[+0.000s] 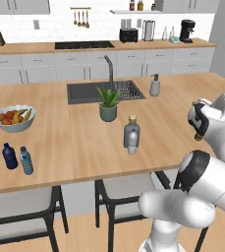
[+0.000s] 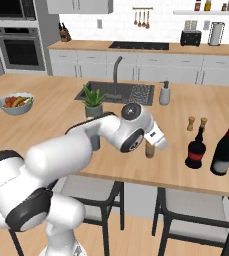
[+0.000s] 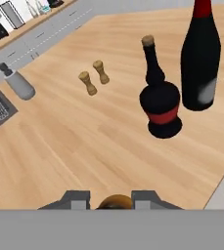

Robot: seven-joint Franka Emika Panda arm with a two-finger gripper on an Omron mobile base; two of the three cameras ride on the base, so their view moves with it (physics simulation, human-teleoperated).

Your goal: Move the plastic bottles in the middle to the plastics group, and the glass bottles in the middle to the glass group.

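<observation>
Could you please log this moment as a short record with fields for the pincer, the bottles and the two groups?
pincer: pincer shut on the amber bottle, above the counter
glass group: round dark bottle with red label and tall dark bottle, upright, side by side
middle: clear bottle with tan stopper and small clear bottle in front of it
plastics group: dark blue bottle beside pale blue bottle
nearby: two wooden shakers, behind the glass group
</observation>
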